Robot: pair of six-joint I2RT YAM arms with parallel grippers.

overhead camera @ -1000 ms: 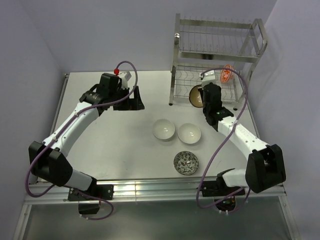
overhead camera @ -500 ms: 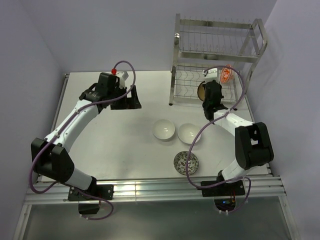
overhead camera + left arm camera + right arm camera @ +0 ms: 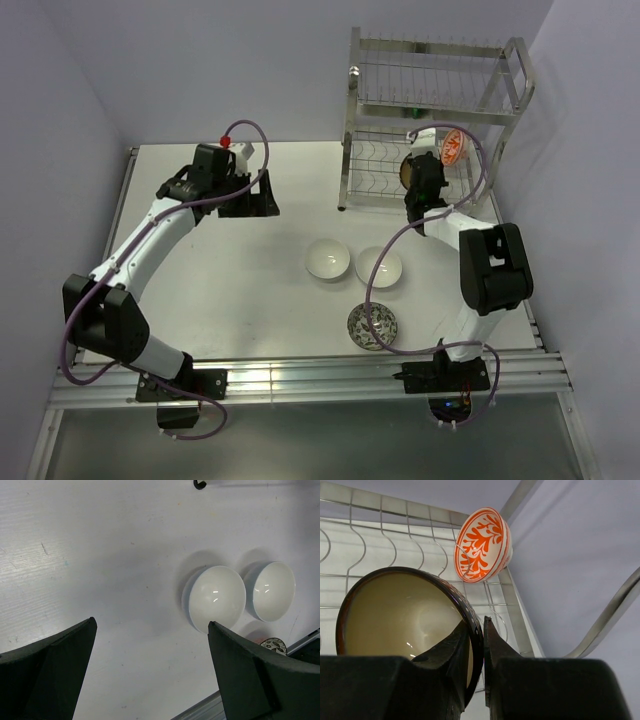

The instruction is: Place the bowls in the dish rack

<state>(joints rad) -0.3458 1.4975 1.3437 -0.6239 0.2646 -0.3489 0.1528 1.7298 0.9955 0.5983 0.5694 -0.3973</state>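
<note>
So the right end effector point(image 3: 476, 645) has carried the brown bowl point(image 3: 395, 615) further into the rack point(image 3: 430, 109), lower tier, pinching its rim, orange bowl point(image 3: 482, 545) close right. Left end effector point(image 3: 150, 625) hangs wide open, empty, above the tabletop point(image 3: 100, 555).

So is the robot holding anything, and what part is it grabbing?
Yes. The right hand pinches the round dark brown bowl with a tan inside by its rim, one finger inside, one outside. The left hand holds nothing.

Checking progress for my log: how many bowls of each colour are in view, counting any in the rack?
Plain white bowls: 2
Orange-red patterned bowl: 1
Dark brown bowl: 1
Grey-white patterned bowl: 1
Total: 5
</note>
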